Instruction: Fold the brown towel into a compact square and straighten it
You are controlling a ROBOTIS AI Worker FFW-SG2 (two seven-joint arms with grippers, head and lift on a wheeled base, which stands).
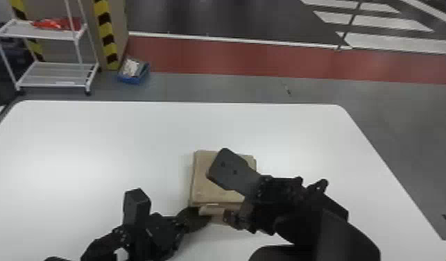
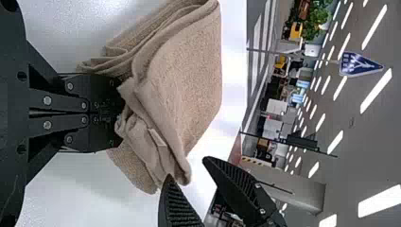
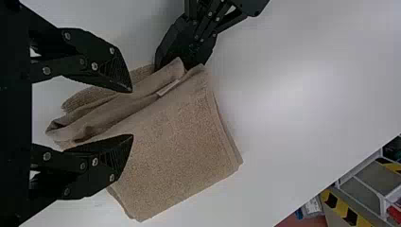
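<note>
The brown towel point(image 1: 204, 187) lies folded near the middle of the white surface point(image 1: 93, 139), toward the robot. Its main fold is almost square, so no long side stands out. Its left side runs nearly straight away from the robot, with a slight lean. The loose layers poke out at the near side. The left gripper point(image 1: 197, 218) has its fingers closed on the towel's near left corner. The right gripper point(image 1: 220, 194) has its fingers wide apart, with nothing pinched, at the towel's right part. Past the surface are a grey floor point(image 1: 232, 88), a red strip point(image 1: 197, 55), a white rack point(image 1: 52, 85) and a blue box point(image 1: 130, 80).
</note>
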